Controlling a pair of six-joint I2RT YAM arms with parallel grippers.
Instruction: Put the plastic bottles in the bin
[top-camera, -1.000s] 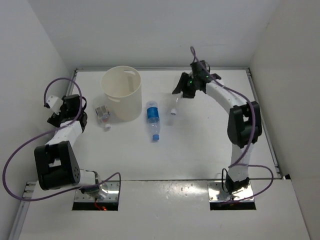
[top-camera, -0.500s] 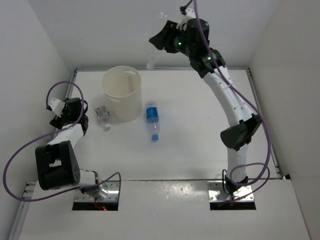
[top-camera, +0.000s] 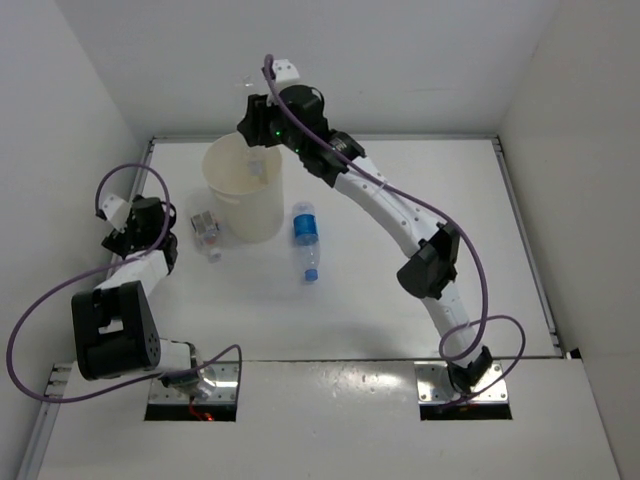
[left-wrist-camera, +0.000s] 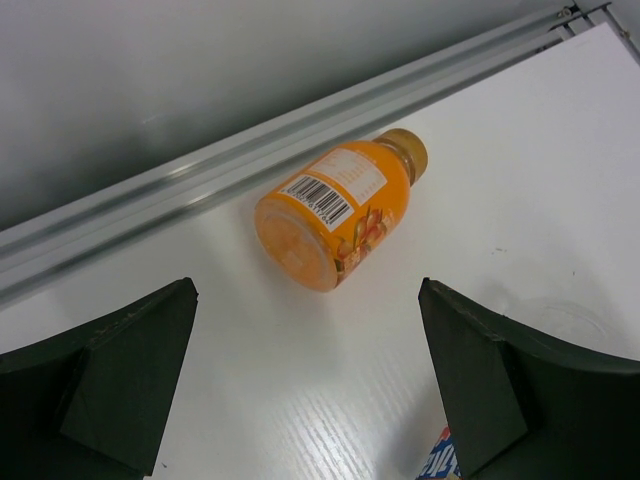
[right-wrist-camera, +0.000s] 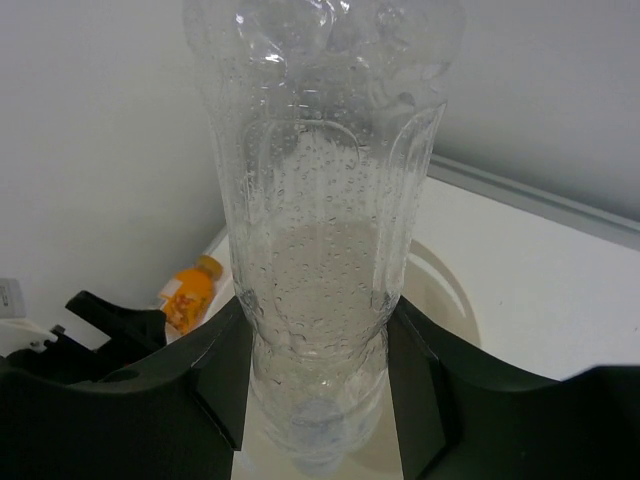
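Observation:
My right gripper (top-camera: 262, 122) is shut on the plain clear bottle (right-wrist-camera: 320, 200) and holds it over the opening of the cream-white bin (top-camera: 245, 200). In the right wrist view the fingers (right-wrist-camera: 215, 370) clamp the bottle's sides, its base is nearest the camera, and the bin's rim (right-wrist-camera: 455, 290) shows beneath. My left gripper (left-wrist-camera: 305, 310) is open and empty at the far left of the table. The orange bottle (left-wrist-camera: 338, 215) lies on its side just beyond its fingertips, by the wall rail. The blue-labelled bottle (top-camera: 305, 240) lies right of the bin. The short clear bottle (top-camera: 207, 232) lies left of it.
White walls close in the table on the left, back and right. A metal rail (left-wrist-camera: 200, 180) runs along the left wall. The left arm (top-camera: 135, 265) sits close to that wall, beside the short bottle.
My right arm has swung left from the back of the table, carrying the clear bottle from high beside the bin to over its opening. The left arm has barely moved.

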